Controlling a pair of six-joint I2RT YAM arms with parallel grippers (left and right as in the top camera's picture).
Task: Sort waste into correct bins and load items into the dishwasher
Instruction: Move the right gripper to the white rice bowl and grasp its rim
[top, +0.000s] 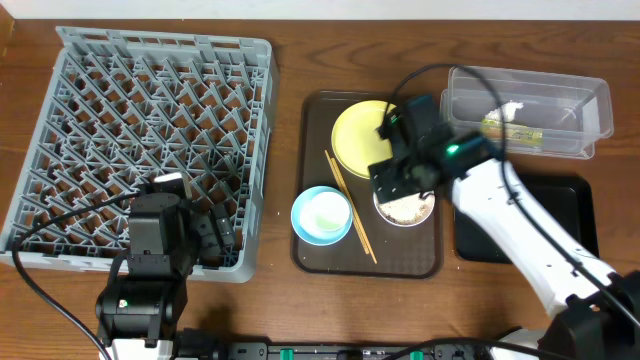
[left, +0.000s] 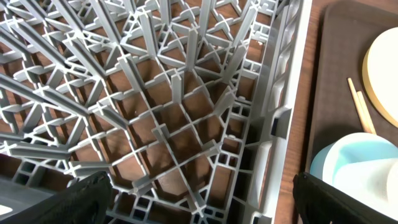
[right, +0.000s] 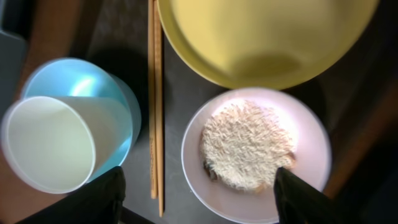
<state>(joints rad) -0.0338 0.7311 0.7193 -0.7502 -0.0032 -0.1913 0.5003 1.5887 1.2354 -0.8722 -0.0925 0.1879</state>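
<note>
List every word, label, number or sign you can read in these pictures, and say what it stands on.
No text can be read.
Snack wrapper in the clear tub: its print is too small and blurred to read.
Dish rack, yellow plate, white bowl: no markings seen.

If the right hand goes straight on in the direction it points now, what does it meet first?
Most likely the rice scraps in the white bowl: the open right hand points straight down over them. How far above them it hangs is unclear.
</note>
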